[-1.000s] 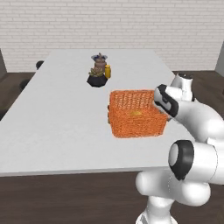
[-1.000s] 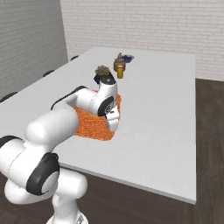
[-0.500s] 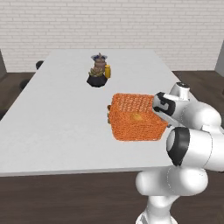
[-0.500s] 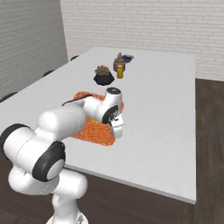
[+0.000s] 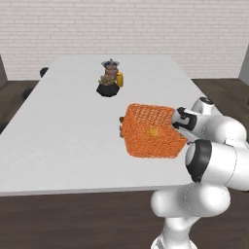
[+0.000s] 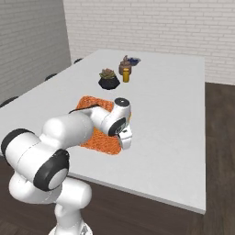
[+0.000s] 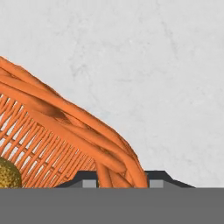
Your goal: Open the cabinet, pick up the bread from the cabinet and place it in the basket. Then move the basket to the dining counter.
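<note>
Wicker basket (image 7: 65,131) rim — between jaws

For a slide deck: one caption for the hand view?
Pincer shut on the basket rim, bread inside, over the white dining counter.

bench: a long white rectangular top (image 5: 68,131), plain and faintly marbled close up, with a dark underside along the near edge; dark wooden floor around it.
basket: an orange woven basket (image 5: 148,141) is held by the rim over the bench, near its front edge and towards the right in the left base view; open top, square.
plant pot: a black faceted pot (image 5: 107,90) with a small succulent stands further back, near the middle of the bench.
yellow cup: a small yellow container (image 5: 119,79) stands just beside the pot.
brown jar: a brownish vessel (image 6: 124,68) stands just behind the yellow one, well apart from the basket.
</note>
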Robot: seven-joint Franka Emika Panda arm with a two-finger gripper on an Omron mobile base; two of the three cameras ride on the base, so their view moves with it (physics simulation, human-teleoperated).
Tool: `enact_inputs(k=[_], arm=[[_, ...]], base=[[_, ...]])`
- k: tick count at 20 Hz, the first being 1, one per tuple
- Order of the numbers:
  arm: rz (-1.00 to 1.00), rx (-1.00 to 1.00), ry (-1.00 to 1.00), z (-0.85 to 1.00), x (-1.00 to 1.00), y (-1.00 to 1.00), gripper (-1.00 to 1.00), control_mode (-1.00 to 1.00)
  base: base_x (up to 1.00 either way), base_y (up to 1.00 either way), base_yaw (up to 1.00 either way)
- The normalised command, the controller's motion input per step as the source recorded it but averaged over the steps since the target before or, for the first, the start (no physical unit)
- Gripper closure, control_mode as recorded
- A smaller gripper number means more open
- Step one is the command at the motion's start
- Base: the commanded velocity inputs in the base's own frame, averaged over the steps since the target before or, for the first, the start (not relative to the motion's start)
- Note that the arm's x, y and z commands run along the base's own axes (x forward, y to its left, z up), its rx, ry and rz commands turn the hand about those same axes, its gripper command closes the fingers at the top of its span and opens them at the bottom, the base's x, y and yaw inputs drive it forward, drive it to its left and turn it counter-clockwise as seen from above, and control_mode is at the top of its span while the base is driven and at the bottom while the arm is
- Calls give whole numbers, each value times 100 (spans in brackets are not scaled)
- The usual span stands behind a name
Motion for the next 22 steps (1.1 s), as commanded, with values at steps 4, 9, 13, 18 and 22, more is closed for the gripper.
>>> enact_inputs(k=[4,9,13,18,22], arm=[[0,-2,-11,-4,-1,-44,100,-100],[0,0,-21,9,-7,-64,100,-100],[-1,-1,-14,3,-4,-62,100,-100],[0,-1,0,-20,0,-25,100,-100],[0,-3,9,-41,0,-4,100,-100]], base=[[0,0,0],[0,0,0],[0,0,0],[0,0,0],[0,0,0]])
